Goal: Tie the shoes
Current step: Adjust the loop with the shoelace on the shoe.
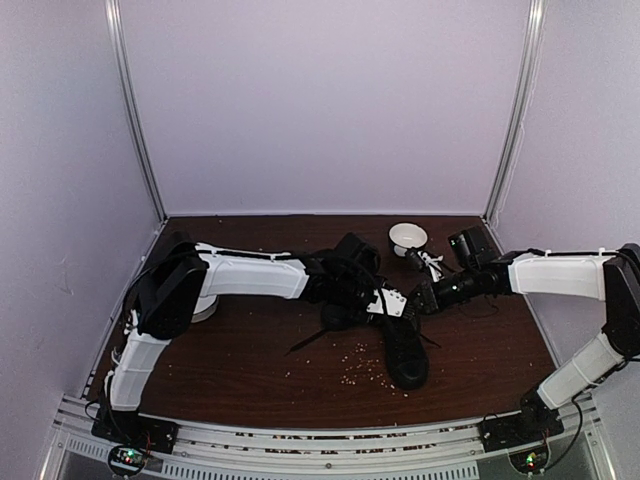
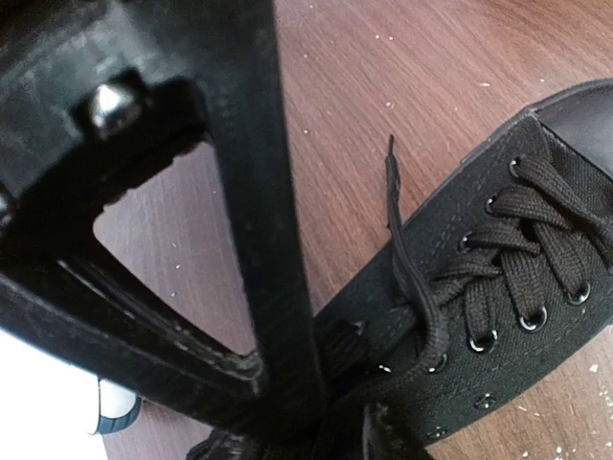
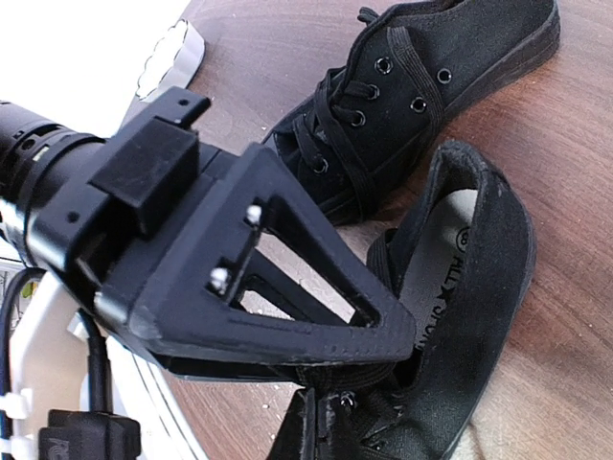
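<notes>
Laced shoe (image 1: 407,352) lies on the near side of the white bowl (image 1: 407,237). Its long axis runs from the bowl toward the near edge of the table (image 1: 250,370), with the rounded toe end away from the bowl.

Second shoe (image 1: 338,305) is left of the bowl, mostly under the left gripper (image 1: 392,303); heading unclear.

Left gripper: partly open and closing; only one finger shows, so hold cannot be told.

Right gripper (image 3: 402,347): fingers fully together, tips at the laced shoe's collar. Whether it pinches anything, cannot tell.

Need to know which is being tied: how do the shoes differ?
The nearer shoe has the left tool and right tool at its far end; the farther shoe sits partly under the left arm. The right wrist view shows the nearer's insole, the farther's eyeleted side. Both are black.
</notes>
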You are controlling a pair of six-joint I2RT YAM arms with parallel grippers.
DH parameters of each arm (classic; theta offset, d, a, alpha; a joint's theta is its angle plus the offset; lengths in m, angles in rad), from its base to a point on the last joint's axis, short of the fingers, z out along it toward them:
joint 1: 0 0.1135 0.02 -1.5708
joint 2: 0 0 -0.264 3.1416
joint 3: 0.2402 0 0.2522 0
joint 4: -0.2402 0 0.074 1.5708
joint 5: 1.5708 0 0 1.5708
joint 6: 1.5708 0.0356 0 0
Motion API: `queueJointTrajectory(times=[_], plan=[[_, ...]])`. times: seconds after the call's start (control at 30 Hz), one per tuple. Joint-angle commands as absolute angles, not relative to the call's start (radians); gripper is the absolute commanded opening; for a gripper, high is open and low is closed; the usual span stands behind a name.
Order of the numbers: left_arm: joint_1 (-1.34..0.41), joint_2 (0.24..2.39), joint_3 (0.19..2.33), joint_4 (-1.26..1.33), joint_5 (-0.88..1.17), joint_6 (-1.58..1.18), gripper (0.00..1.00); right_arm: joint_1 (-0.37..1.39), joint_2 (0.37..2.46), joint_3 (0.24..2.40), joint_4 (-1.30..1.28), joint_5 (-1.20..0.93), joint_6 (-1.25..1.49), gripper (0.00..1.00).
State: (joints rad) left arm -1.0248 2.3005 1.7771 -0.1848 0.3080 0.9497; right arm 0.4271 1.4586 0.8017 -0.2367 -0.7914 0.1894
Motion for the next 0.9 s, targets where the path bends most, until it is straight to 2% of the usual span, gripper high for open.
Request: queueJointTrajectory(times=[0.0,0.2,0.47,0.67,0.87], plan=[[-1.033,2.312,1.804,-0.140,0.302,0.960,0.29,0.426,1.436,0.831,-0.241,-0.813,0.184,0.00],[-1.034,2.299,1.808,-0.150,0.322,0.906,0.13,0.426,1.432,0.834,-0.254,-0.812,0.181,0.00],[-1.034,2.273,1.802,-0.179,0.351,0.801,0.01,0.426,1.430,0.834,-0.261,-0.816,0.179,0.00],[-1.034,2.263,1.792,-0.182,0.353,0.648,0.00,0.426,1.417,0.832,-0.278,-0.813,0.172,0.00],[-1.034,2.247,1.737,-0.067,0.280,0.415,0.00,0.426,1.413,0.837,-0.294,-0.835,0.169,0.00]])
